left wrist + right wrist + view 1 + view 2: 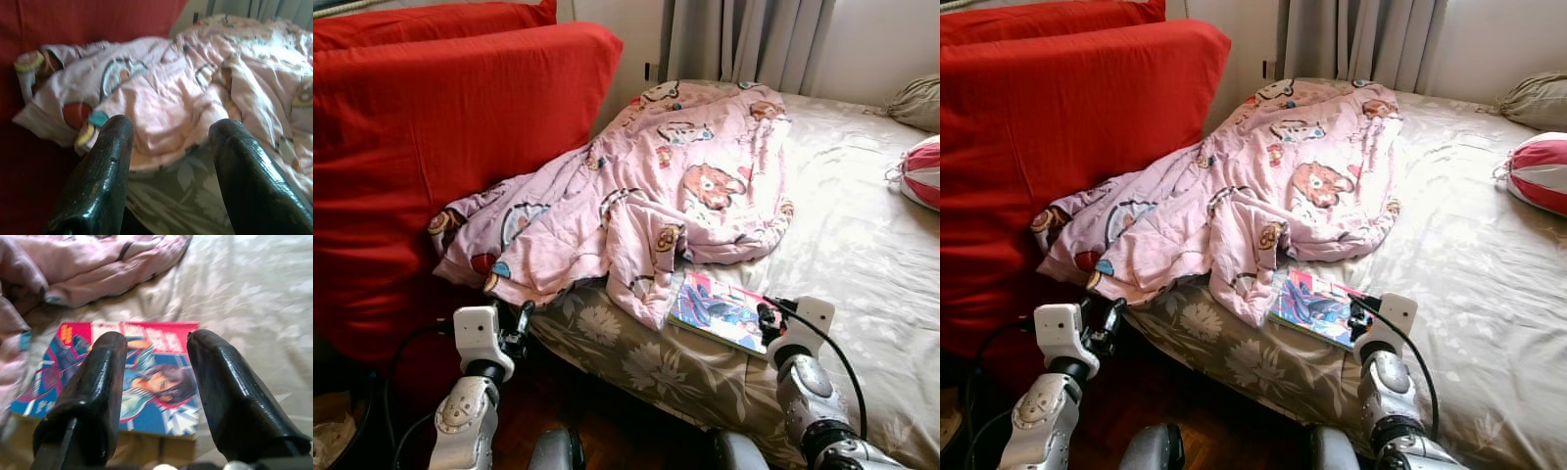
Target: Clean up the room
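A crumpled pink blanket (675, 186) with cartoon prints lies across the bed (862, 235), and one corner hangs over the near edge. A colourful comic book (720, 311) lies flat at the bed's near edge, beside the blanket's hem. My right gripper (767, 318) is open and hovers just short of the book (146, 367), with its fingers (105, 367) pointing at the cover. My left gripper (522, 321) is open, low beside the bed, and aimed at the hanging blanket edge (161, 98).
Two big red cushions (431, 127) stand against the bed on the left. A red and white striped cushion (922, 171) and a beige pillow (918, 103) lie at the far right. Grey curtains (744, 39) hang behind. Dark wooden floor (607, 421) is below.
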Available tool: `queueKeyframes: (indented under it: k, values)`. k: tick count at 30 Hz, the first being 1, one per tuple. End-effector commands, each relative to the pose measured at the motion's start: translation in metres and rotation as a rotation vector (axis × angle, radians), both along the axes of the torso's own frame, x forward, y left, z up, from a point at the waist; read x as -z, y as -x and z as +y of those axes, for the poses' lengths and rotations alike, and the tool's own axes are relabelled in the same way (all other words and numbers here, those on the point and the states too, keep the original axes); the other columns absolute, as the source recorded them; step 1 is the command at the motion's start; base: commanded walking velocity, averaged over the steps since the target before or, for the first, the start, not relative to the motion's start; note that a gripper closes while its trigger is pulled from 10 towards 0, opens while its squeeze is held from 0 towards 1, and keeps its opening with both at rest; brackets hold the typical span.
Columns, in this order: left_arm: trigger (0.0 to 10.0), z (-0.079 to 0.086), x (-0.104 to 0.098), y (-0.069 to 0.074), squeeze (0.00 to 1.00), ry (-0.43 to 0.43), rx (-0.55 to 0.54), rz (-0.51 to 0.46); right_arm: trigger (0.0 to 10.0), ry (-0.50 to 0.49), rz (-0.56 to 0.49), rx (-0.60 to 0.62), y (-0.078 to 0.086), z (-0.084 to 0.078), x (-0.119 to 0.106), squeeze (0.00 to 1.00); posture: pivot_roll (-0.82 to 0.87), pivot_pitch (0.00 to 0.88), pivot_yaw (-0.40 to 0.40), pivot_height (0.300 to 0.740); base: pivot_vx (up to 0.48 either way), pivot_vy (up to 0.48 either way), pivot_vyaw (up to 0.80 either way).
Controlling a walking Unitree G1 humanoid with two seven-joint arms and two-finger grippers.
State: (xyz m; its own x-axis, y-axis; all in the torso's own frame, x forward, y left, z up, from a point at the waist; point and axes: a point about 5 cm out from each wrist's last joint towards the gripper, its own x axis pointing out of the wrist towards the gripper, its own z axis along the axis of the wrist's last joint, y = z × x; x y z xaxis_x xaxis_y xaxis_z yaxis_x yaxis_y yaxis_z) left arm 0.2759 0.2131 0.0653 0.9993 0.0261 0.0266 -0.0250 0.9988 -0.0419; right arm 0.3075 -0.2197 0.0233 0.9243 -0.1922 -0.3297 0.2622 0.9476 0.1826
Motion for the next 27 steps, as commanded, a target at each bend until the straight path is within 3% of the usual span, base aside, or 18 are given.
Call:
queueKeyframes:
  k: [1,7,9,15,27]
  values:
    - [10.0,0.006,0.000,0.003,0.00,0.010,-0.022,0.002,10.0,-0.006,-0.004,0.019,-0.003,-0.004,-0.003,1.00,0.11,0.000,-0.006,0.587,0.000,0.000,0.00]
    - [10.0,0.023,-0.011,0.007,0.00,-0.005,-0.088,-0.029,10.0,0.017,0.016,0.019,-0.001,-0.009,-0.003,1.00,0.13,0.000,-0.037,0.587,0.000,0.000,0.00]
    - [10.0,0.026,-0.015,0.007,0.00,-0.012,-0.092,-0.042,10.0,0.018,0.016,0.002,-0.003,-0.006,-0.003,0.00,0.14,0.000,-0.041,0.587,0.000,0.000,0.00]
    - [10.0,0.032,-0.023,0.008,0.00,-0.024,-0.110,-0.060,10.0,0.007,0.025,-0.039,-0.005,0.004,-0.002,0.00,0.15,0.046,-0.036,0.587,0.000,0.000,0.00]
    - [10.0,0.016,-0.026,0.008,0.00,-0.003,-0.082,-0.060,10.0,0.036,-0.004,-0.125,-0.010,0.016,-0.006,0.00,0.14,0.107,-0.031,0.572,0.000,0.000,0.00]
